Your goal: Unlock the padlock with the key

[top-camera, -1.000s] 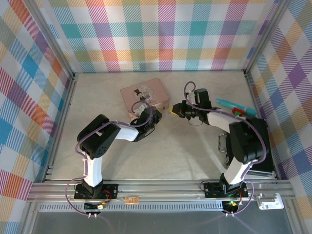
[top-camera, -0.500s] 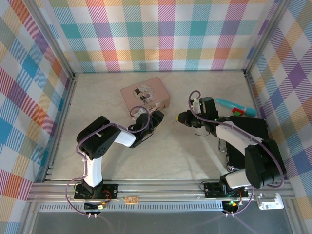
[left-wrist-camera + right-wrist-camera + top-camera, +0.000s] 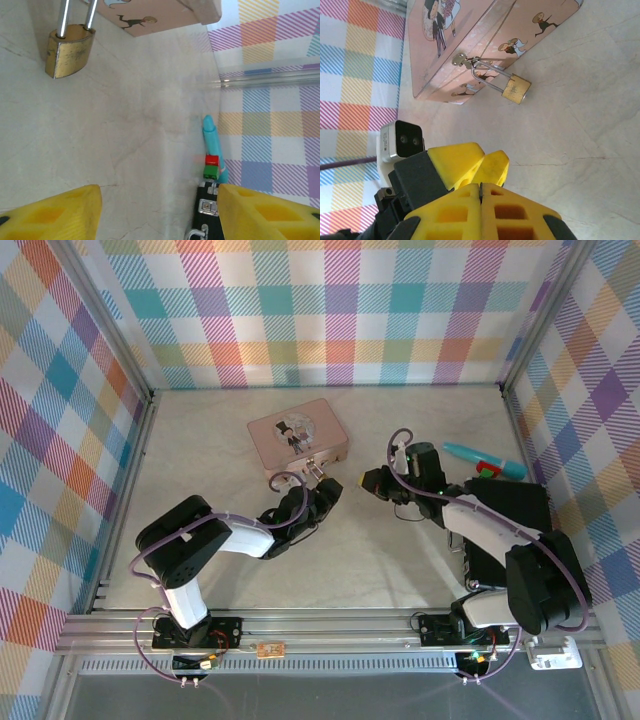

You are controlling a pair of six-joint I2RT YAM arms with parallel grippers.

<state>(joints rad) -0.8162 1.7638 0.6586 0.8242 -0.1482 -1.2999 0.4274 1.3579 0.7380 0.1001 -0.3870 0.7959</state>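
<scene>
**Padlock hangs on the tin, both grippers close by**

The padlock (image 3: 516, 88) hangs by its shackle from the clasp on the near side of the pink tin (image 3: 470, 35) — its brass body lies on the surface (image 3: 125, 140). The left gripper (image 3: 160, 212) sits just near of it, fingers spread wide apart. The right gripper (image 3: 481, 197), to the right, has its fingers pressed together — whether the key is between them cannot be told.

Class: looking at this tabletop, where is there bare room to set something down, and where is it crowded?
Bare: the left table between the wall and pink tin; the near middle between both arms. Crowded: tin's front, with padlock, left gripper, right gripper; the right, black case, teal tool.
</scene>
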